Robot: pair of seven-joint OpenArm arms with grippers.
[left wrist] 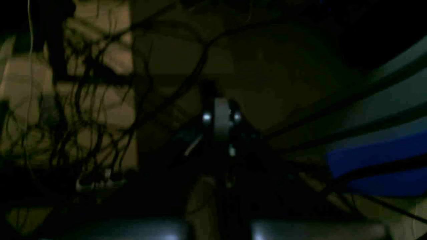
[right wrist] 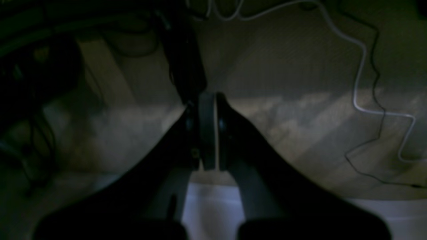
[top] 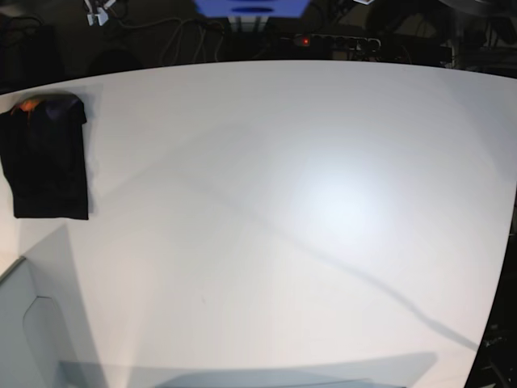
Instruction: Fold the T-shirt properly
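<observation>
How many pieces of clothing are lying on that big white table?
1. A black T-shirt, folded into a narrow rectangle, lies at the table's far left edge in the base view, an orange tag showing at its top. Nothing else seems hidden there.

One T-shirt (top: 47, 158) is counted on the worktop (top: 291, 210), folded up, with one little orange tag (top: 27, 104) at its top edge. One worktop is seen, that's it. Two end effectors are counted: the left end effector (left wrist: 222, 116) and the right end effector (right wrist: 207, 130), both closed with nothing gripped.
</observation>
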